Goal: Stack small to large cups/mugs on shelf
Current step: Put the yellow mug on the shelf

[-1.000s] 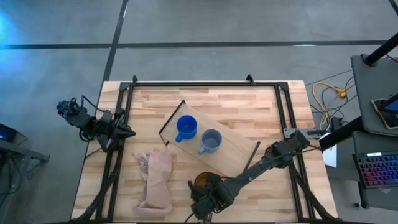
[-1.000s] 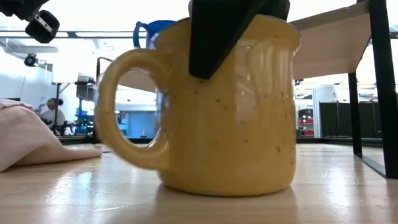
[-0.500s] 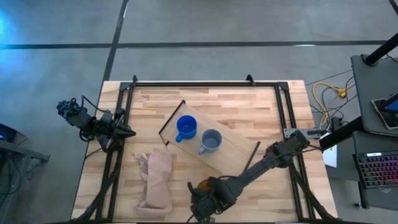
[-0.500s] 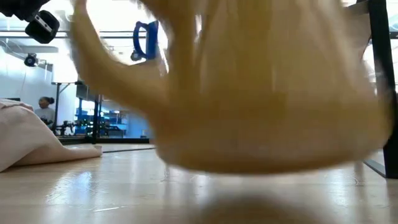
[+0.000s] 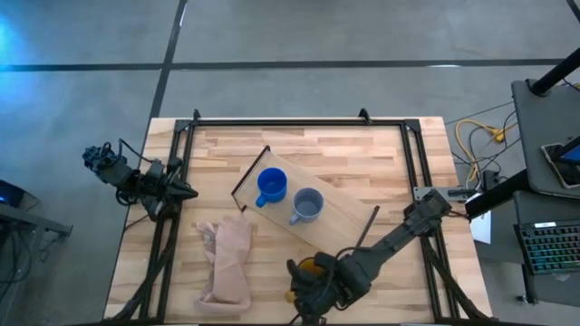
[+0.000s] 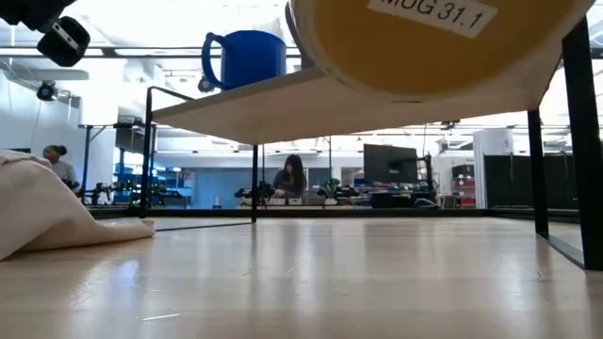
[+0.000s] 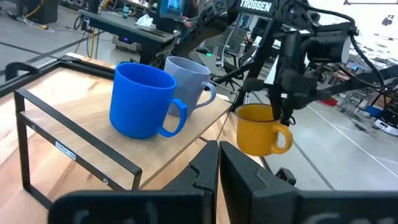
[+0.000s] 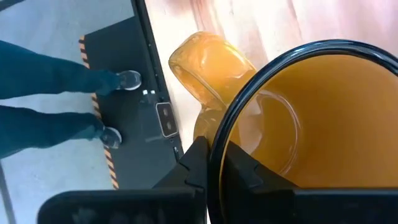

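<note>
My right gripper (image 5: 313, 282) is shut on the yellow-orange mug (image 5: 309, 268), held in the air over the table's near edge, near the shelf's near end. The mug also shows in the left wrist view (image 7: 260, 129) and, from below, in the low view (image 6: 443, 42). The bright blue mug (image 5: 271, 186) and the grey-blue mug (image 5: 307, 206) stand upright side by side on the light-wood shelf (image 5: 340, 226). My left gripper (image 5: 188, 191) is shut and empty at the table's left side. My right gripper holds the yellow-orange mug by its rim (image 8: 216, 144), right beside the handle (image 8: 208, 65). One finger (image 8: 244, 174) is inside the mug and the other finger (image 8: 193, 165) is outside. The fingers come from above, pointing down. The mug hangs roughly upright, clear of the table.
A pale pink-beige cloth (image 5: 227, 263) lies crumpled on the table's near left. Black metal frame bars (image 5: 272, 119) run along the table's far, left and right sides. A person stands on the floor off the table's near edge (image 8: 56, 106).
My right gripper has lifted the yellow-orange mug off the table and carried it a little toward the table's right edge. The mug stood on its base a second ago and now hangs clear, its underside showing in the low view.
</note>
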Action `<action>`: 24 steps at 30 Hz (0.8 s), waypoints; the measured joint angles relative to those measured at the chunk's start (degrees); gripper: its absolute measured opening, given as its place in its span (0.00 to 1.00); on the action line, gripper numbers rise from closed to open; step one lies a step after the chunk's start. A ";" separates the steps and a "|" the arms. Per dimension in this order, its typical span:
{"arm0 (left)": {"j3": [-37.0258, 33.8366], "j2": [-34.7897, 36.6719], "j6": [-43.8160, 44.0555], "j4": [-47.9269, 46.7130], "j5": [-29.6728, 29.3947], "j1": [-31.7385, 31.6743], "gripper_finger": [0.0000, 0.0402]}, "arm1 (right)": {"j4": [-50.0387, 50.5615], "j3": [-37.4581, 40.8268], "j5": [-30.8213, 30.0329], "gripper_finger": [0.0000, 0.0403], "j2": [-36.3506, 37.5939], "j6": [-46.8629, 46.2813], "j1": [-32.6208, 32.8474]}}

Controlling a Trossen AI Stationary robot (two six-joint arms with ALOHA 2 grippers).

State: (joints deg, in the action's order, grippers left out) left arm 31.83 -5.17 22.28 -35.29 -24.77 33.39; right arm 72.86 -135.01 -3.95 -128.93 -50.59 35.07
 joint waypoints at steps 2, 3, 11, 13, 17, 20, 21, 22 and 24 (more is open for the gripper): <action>0.00 0.00 0.10 0.19 -1.32 0.01 0.00 | 0.23 0.14 -0.43 0.03 0.59 -0.04 0.11; 0.00 0.00 0.22 0.27 -1.91 0.00 0.00 | 0.29 0.14 -0.58 0.03 0.92 -0.04 0.16; 0.00 -0.02 4.16 0.17 -5.17 0.02 0.00 | -1.63 0.02 -4.24 0.03 5.32 0.76 0.46; 0.00 -0.02 4.44 0.16 -5.83 0.00 0.00 | -0.67 0.03 -5.00 0.03 6.52 1.32 0.68; 0.00 -0.02 4.60 0.14 -6.94 0.01 0.00 | 4.48 -0.03 -6.60 0.03 8.74 1.60 1.36; 0.00 -0.02 5.67 0.12 -7.80 0.00 0.00 | 10.32 0.01 -9.40 0.03 9.54 1.53 1.91; 0.00 -0.02 5.90 0.11 -8.17 0.02 0.00 | 11.96 0.01 -10.60 0.03 9.77 1.55 1.94; 0.00 -0.04 5.95 0.13 -8.40 0.00 0.00 | 13.55 0.01 -11.76 0.03 10.23 1.55 1.94; 0.00 -0.05 6.04 0.11 -8.40 0.02 0.00 | 15.56 0.01 -13.75 0.03 10.94 1.66 1.81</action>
State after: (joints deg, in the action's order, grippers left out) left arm 31.83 -5.22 28.32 -35.18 -33.17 33.41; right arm 88.42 -135.00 -17.70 -117.99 -48.93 36.88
